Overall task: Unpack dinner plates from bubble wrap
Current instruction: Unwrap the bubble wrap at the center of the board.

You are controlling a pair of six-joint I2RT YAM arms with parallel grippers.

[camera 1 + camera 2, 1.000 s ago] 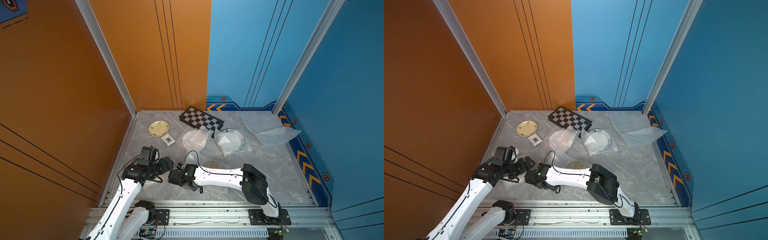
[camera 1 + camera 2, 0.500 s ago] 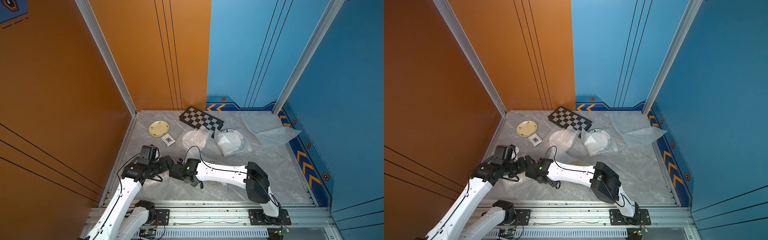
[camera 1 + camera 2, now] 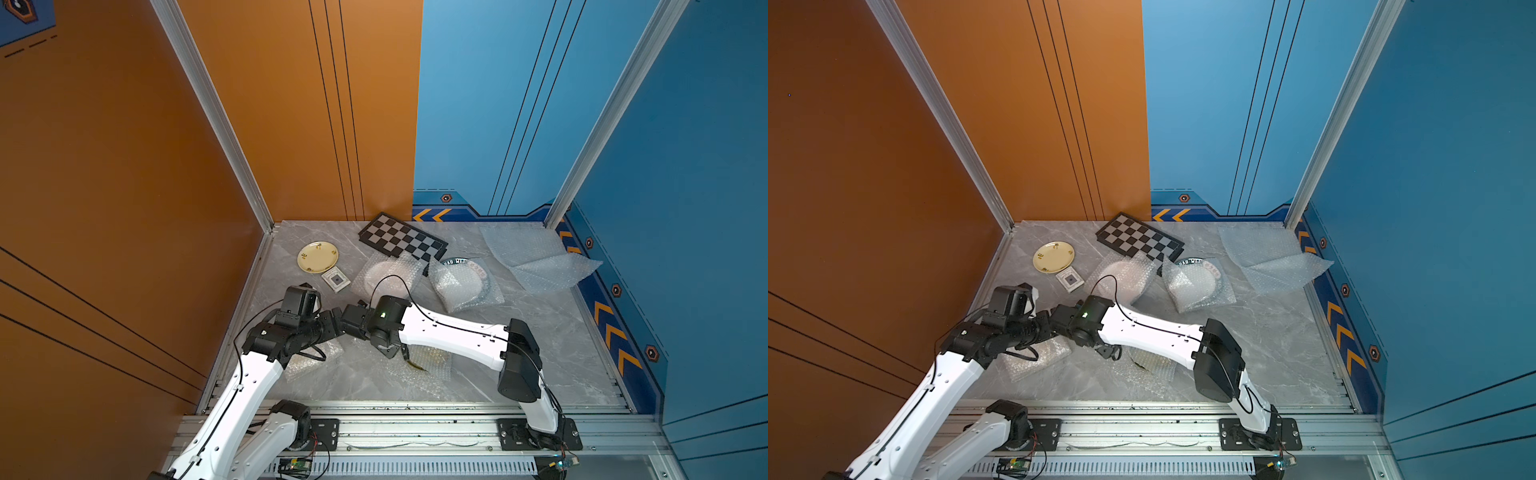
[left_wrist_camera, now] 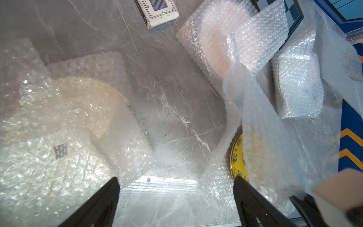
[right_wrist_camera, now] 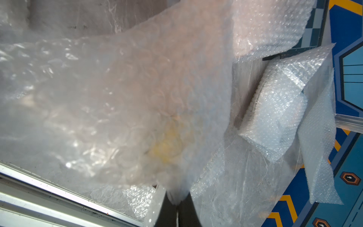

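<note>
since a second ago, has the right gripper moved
Yes. The right gripper, shut on bubble wrap, has shifted away from the front rail toward the white card box in both top views.

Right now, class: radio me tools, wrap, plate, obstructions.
Left tool open, empty. Right tool shut on clear bubble wrap sheet, partly off dark-rimmed yellow patterned plate. Tools close together.

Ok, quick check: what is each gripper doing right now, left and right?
Left gripper: open, holding nothing.
Right gripper: closed, pinching a sheet of bubble wrap.
</note>
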